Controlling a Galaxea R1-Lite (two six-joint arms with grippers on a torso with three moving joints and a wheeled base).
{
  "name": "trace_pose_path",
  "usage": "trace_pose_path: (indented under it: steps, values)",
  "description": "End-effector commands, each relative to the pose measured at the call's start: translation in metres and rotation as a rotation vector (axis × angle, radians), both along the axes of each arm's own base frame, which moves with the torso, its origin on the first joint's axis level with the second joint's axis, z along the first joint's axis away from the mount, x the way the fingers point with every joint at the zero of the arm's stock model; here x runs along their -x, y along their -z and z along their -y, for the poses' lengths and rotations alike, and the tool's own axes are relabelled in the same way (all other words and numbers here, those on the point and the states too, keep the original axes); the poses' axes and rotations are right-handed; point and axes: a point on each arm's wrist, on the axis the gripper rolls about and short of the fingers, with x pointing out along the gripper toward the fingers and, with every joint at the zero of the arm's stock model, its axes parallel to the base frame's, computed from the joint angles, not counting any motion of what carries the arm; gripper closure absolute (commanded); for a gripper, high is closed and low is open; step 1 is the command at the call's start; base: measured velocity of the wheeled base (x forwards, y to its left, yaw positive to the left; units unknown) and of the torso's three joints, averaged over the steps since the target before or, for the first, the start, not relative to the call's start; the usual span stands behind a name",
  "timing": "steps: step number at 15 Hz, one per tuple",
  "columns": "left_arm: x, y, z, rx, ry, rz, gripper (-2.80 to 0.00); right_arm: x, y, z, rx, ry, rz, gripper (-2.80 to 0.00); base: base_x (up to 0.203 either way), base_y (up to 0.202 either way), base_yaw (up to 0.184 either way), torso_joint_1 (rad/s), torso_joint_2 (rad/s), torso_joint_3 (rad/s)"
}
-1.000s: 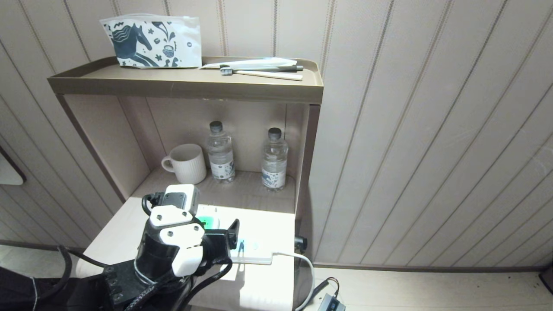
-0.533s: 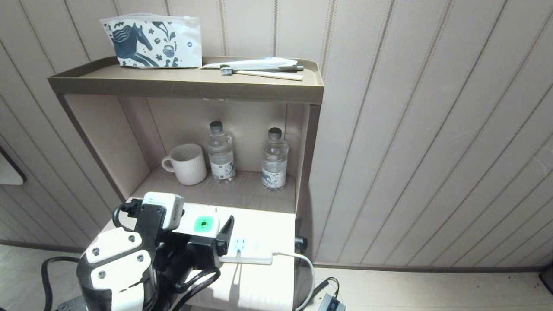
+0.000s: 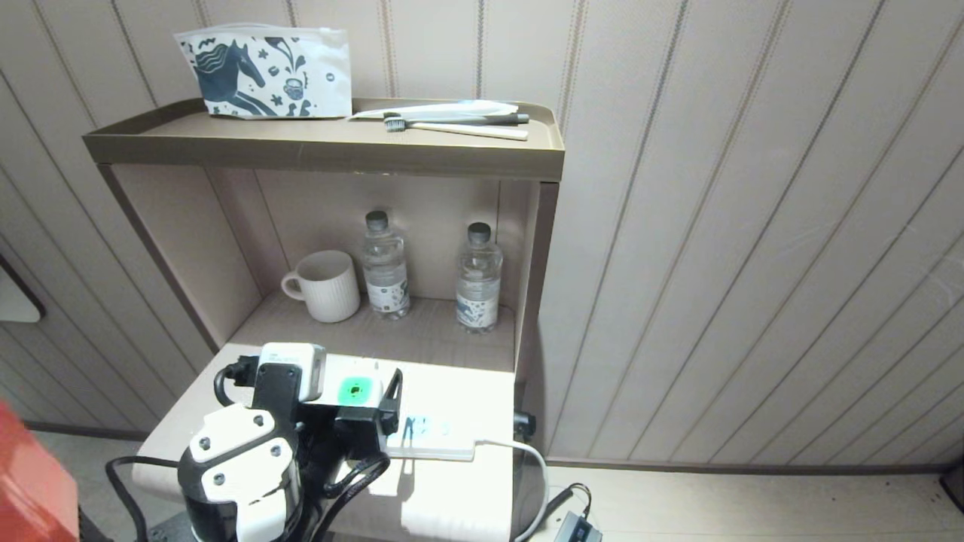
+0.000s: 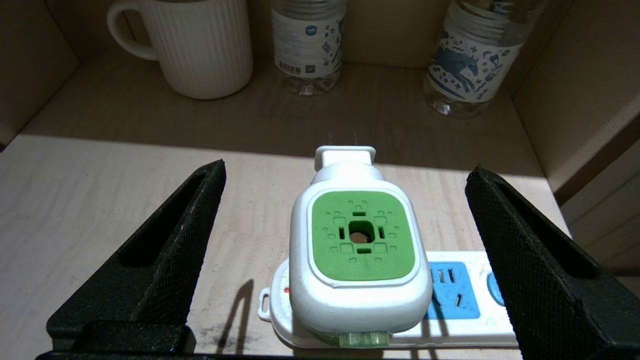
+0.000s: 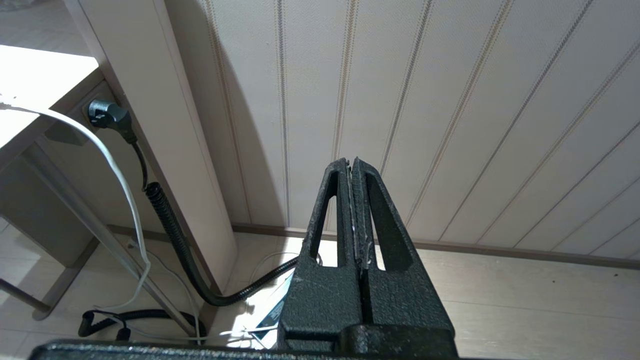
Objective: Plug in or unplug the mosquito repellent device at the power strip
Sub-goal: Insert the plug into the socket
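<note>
- The mosquito repellent device sits on the near-left end of the power strip, its green square face turned up toward the left wrist camera and its two metal prongs pointing toward the back of the shelf unit, free of any socket.
- The power strip lies flat on the sunlit tabletop, blue socket faces up, with its white cable running off the right edge.
- The left gripper hovers over the device with its jaws spread wide; the black fingers stand well clear on either side and touch nothing.
- The right gripper hangs low beside the furniture, facing the panelled wall, jaws pressed together and empty.
- Behind, in the recess, a white ribbed mug stands beside two clear water bottles.
- On the top shelf lie a horse-printed pouch and toothbrushes.
</note>
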Motion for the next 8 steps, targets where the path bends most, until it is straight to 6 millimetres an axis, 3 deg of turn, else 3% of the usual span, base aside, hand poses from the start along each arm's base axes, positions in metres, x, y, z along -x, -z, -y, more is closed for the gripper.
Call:
trace_pose_path:
  steps: [1, 8]
  values:
    - [-0.002, 0.010, 0.004, -0.015, -0.005, -0.013, -2.80, 0.000, 0.000, 0.000, 0.000, 0.000, 0.002, 0.00, 0.000, 0.000, 0.000, 0.000, 0.00, 0.000]
    - [0.000, 0.024, 0.007, -0.013, -0.050, -0.015, -2.80, 0.000, 0.000, 0.000, 0.000, 0.000, 0.001, 0.00, 0.000, 0.000, 0.000, 0.000, 0.00, 0.000]
